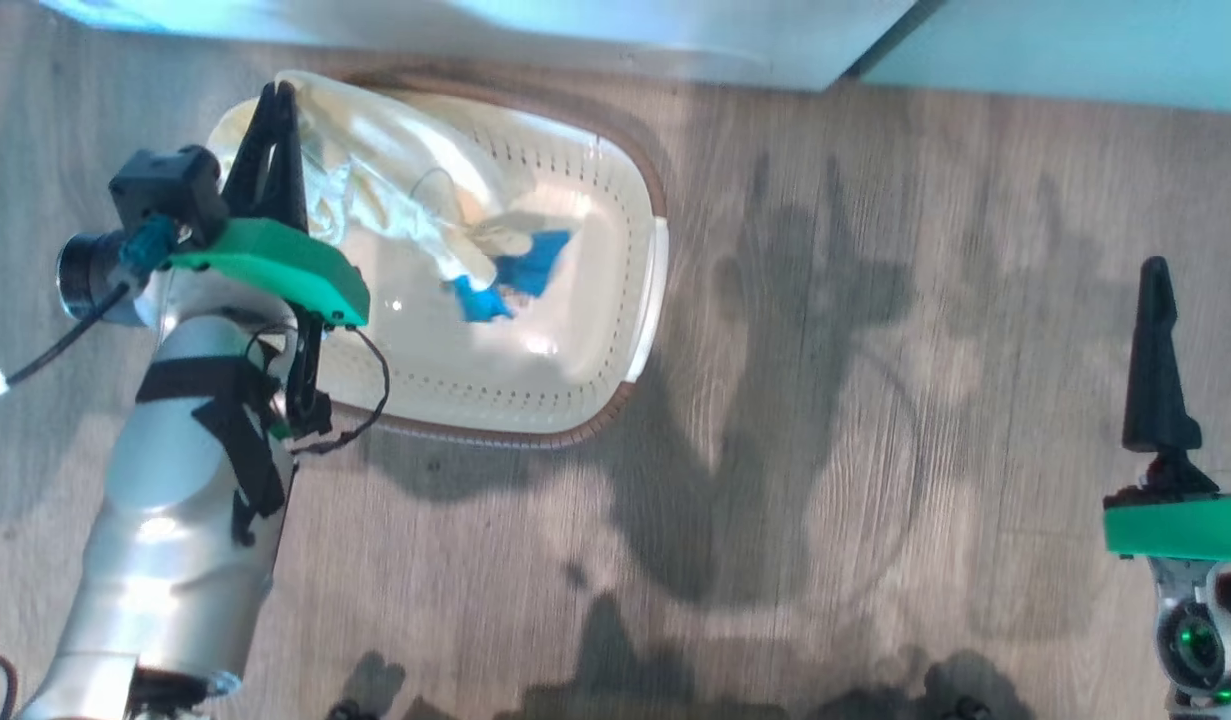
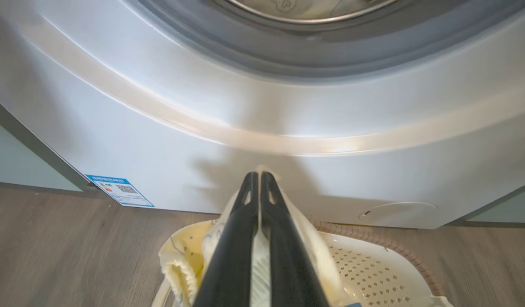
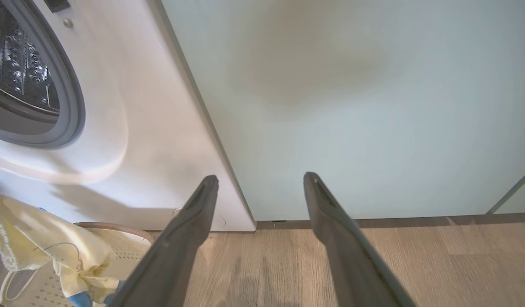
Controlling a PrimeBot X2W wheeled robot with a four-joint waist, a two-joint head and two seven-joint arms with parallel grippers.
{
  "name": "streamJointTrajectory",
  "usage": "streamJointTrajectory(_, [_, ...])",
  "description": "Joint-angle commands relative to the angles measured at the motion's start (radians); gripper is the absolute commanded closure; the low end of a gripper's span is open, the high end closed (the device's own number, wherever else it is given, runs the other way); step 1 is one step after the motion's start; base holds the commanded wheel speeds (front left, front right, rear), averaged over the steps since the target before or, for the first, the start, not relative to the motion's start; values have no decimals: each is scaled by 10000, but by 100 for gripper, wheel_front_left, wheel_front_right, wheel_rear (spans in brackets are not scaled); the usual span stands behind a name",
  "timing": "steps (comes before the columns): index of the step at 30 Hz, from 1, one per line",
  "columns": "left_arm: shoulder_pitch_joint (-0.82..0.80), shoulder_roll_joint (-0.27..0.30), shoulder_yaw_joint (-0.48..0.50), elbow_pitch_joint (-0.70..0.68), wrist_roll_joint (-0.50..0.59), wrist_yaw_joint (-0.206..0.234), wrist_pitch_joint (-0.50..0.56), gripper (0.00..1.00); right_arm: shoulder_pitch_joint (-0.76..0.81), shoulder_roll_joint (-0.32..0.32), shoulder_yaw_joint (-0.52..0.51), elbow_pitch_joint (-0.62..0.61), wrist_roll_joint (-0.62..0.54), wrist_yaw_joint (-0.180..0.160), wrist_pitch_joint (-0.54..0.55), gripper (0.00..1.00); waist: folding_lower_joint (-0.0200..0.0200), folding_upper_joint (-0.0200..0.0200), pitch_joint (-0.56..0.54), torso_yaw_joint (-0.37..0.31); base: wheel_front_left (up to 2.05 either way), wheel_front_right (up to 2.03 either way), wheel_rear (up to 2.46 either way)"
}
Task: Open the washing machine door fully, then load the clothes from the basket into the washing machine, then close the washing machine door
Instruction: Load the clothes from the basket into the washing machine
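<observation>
Left gripper [image 1: 278,95] fingers are seen pressed together on the clothes [image 1: 395,180], with a fold of the pale yellow fabric pinched between them near the tips. In the head view this gripper is placed over the far left corner of the basket [image 1: 657,270]. The garment is draped from the fingertips down and to the right into the basket, where its blue trim patches are spread near the middle of the perforated base. In the left wrist view a strip of pale cloth is shown between the two dark fingers, and more of it is bunched on either side of them.

The basket is set on the wooden floor [image 1: 825,400], just in front of the washing machine [image 2: 262,106]. The machine's white front, blue energy sticker [image 2: 119,190] and round service flap [image 2: 398,210] are faced by the fingertips. The grey rubber ring of the drum [image 2: 305,8] is seen above.

Right gripper [image 1: 1203,270] is held wide, with nothing between its fingers, and is placed well apart from the basket, over bare floor at the right. In the right wrist view its fingers are pointed at the foot of a pale green cabinet [image 3: 352,106] beside the machine, and the clothes and basket are seen at the lower left.
</observation>
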Motion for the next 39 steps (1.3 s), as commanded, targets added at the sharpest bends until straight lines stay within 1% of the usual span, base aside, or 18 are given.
streamJointTrajectory(1, [248,326,379,-494,135,79,-62,100,385,-173,128,-179,-64,-29,65,0,1,-1,-499,37,0,0,0])
streamJointTrajectory(9, [1153,455,619,-1546,348,174,-62,100,526,-259,194,238,2,-29,150,0,1,-1,-1781,12,0,0,0])
streamJointTrajectory(16, [2284,563,771,-2364,400,346,-57,100,684,-327,311,672,39,-29,160,0,1,-1,-2885,-5,0,0,0])
streamJointTrajectory(20, [2906,611,816,-2847,374,441,86,100,855,-372,340,873,23,-29,193,0,1,-1,-3452,79,0,0,0])
streamJointTrajectory(22, [3169,680,893,-2978,283,413,140,100,937,-419,389,961,16,-29,220,0,1,-1,-3740,117,0,0,0])
streamJointTrajectory(25, [3692,615,844,-3368,294,506,278,100,1053,-482,441,1030,5,-29,270,0,1,-1,-4162,166,0,0,0])
streamJointTrajectory(33, [4807,548,696,-4409,289,627,719,100,1373,-533,489,921,-55,-29,513,0,1,-1,-4911,363,0,0,0])
streamJointTrajectory(39, [5341,483,591,-4841,300,723,931,100,1582,-507,549,811,-114,-29,710,0,1,-1,-5316,434,0,0,0])
